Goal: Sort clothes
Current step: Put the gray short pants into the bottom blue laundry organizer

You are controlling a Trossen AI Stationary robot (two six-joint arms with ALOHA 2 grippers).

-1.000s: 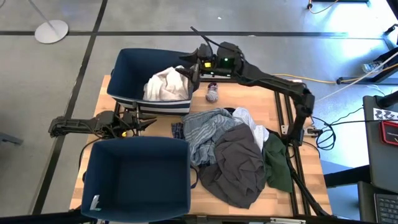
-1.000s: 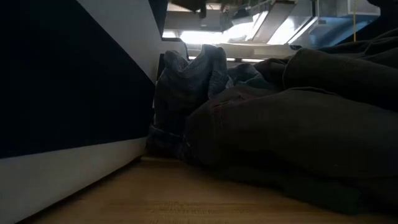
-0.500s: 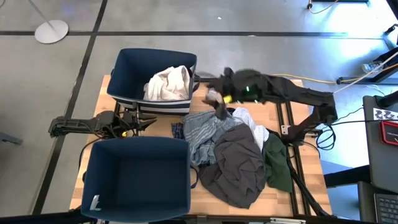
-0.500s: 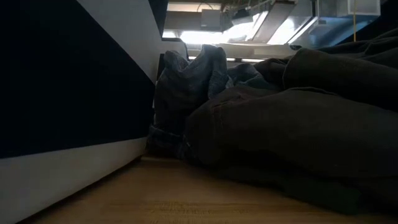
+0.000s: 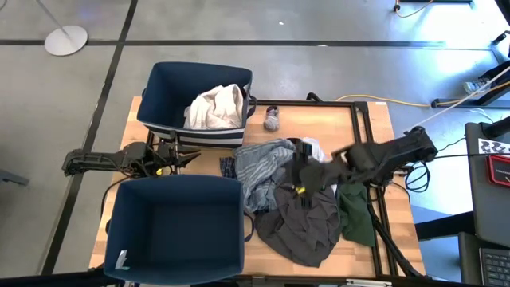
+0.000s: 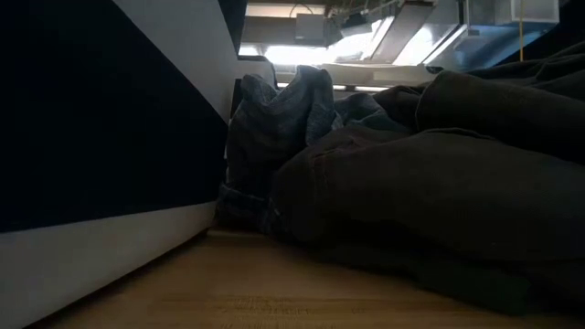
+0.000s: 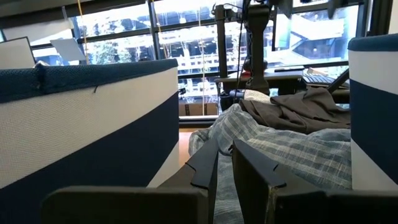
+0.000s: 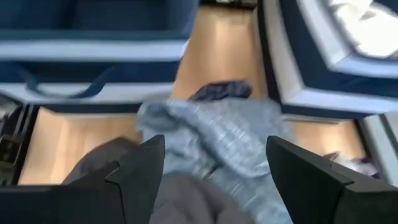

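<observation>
Fingers spread wide, the right gripper (image 5: 303, 185) hangs over the heaped clothes (image 5: 299, 199) — ready, I'd guess, to pick — while the left gripper (image 5: 191, 159), nearly shut, waits between the bins (image 5: 175, 239).

White garment (image 5: 213, 108), grey-blue striped garment (image 5: 259, 163), dark grey garment (image 5: 307, 219), dark green garment (image 5: 356, 215), navy bins (image 5: 175, 231)

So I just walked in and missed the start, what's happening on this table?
A two-armed robot is sorting clothes. The right gripper hangs open over the pile, above the dark grey garment and the grey-blue striped garment, holding nothing. The left gripper waits between the two navy bins. A white garment already lies in the far bin; the near bin holds no clothes. A small sock lies apart.
</observation>
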